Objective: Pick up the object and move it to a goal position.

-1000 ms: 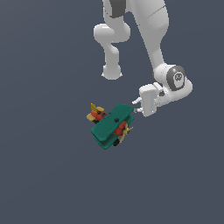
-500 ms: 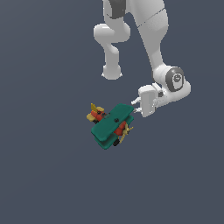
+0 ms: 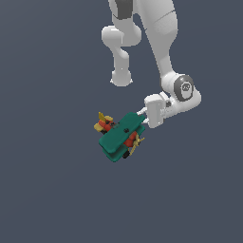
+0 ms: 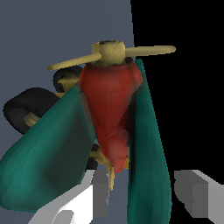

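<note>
The toy biplane (image 3: 121, 136) has teal-green wings, a red body, a yellow propeller and tail and black wheels. It sits in the middle of the exterior view. My gripper (image 3: 142, 116) is at the wing tip on the exterior view's right. In the wrist view the plane (image 4: 109, 105) fills the picture, nose and propeller (image 4: 111, 52) facing toward the camera. My gripper (image 4: 146, 186) straddles one teal wing (image 4: 146, 166). A gap shows between the wing and one of the fingers (image 4: 100, 192), so the jaws stand open.
The ground (image 3: 47, 190) is a plain dark grey surface with no other objects on it. The white arm (image 3: 161, 42) rises behind the plane, with its elbow (image 3: 182, 90) to the exterior view's right.
</note>
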{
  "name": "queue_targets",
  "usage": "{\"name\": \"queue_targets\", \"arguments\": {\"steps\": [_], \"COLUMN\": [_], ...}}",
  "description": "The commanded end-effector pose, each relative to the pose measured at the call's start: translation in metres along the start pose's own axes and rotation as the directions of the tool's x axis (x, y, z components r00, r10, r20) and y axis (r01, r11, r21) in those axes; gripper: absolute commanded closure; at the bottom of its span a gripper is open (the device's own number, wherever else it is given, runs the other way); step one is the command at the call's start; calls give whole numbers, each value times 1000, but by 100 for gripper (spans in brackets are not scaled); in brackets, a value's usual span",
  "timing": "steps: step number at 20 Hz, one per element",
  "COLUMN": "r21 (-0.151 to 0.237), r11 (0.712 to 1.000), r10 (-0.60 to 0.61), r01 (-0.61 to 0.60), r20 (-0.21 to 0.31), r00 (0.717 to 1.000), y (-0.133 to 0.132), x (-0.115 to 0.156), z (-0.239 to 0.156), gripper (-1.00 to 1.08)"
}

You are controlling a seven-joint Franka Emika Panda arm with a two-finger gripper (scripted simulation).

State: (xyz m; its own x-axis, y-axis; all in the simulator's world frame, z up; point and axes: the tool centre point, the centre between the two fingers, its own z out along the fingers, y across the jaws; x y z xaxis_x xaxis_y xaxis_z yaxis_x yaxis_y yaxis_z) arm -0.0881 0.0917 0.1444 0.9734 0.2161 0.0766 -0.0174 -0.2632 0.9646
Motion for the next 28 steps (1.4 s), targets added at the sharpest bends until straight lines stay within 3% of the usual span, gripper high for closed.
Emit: {"name": "queue_targets", "arguments": {"steps": [1,3,4,18,23,28], "r21": [0,0,0,0,1,3], "r11": [1000,1000,1000,1000,1000,1000], "r10": [0,0,0,0,-1,-1], "r01": [0,0,0,0,1,1], "r20": [0,0,0,0,1,3], "r00": [1000,1000,1000,1000,1000,1000], "y": [0,0,0,6,31,72], "x": [0,-1,-1,-1,-1,-2], "z": [6,8,8,5,-3,-17], "gripper": [-20,-20,108,108,108,108]}}
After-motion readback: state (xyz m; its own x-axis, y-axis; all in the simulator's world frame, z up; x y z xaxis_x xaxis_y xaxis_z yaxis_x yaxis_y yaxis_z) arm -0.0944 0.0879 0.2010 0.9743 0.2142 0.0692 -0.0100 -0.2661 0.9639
